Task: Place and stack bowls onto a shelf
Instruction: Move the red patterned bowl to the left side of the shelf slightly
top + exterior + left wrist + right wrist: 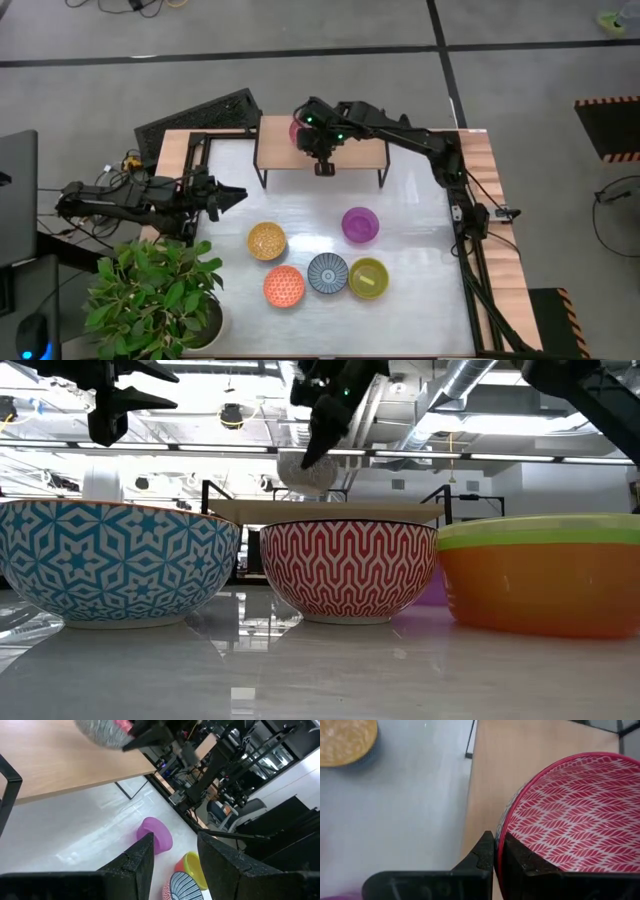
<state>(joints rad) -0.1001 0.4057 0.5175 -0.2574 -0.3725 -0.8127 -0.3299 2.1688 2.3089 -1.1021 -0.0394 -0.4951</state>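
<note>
My right gripper (495,851) is pinched tight on the rim of the pink patterned bowl (572,815), one finger inside, one outside, holding it over the left part of the wooden shelf (350,152); I can't tell whether it touches the plank. My left gripper (232,196) waits with its fingers apart and empty, over the table's left side. On the white table (420,290) in front of the shelf sit the purple bowl (360,224), yellow speckled bowl (267,241), orange patterned bowl (284,286), blue-grey patterned bowl (327,272) and olive-yellow bowl (368,278).
</note>
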